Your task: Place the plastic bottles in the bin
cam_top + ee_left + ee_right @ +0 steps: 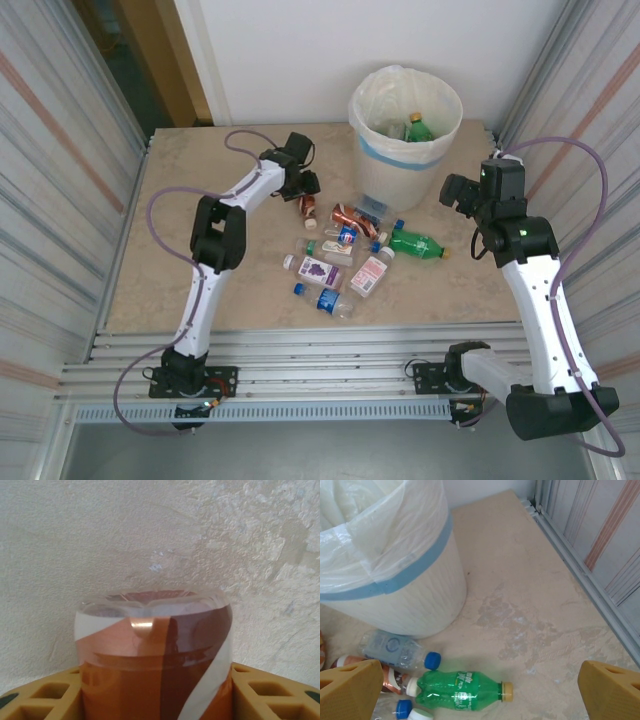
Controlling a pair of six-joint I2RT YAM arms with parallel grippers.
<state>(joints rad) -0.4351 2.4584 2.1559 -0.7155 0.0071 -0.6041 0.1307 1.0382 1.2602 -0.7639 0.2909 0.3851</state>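
Left gripper [305, 193] on brown bottle [308, 207]; right gripper [455, 190] wide open, empty.

Top: white bin [385, 160], blue band, cream liner, at the table's [190, 180] far edge, a green bottle [417, 128] and a clear one inside; the other bottles [340, 262] lie clustered just before it. Left wrist: brown-orange bottle with a white stripe and clear end, yellow fingers [45, 695] against both its sides. Right wrist: fingers far apart above a yellow-capped green bottle [457, 690] lying near the bin.

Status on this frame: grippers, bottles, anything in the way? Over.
Left gripper shut on brown-orange bottle, on table. Right gripper open, empty. Bin upright, two bottles showing inside. Loose bottles cluster nearby, none blocking.
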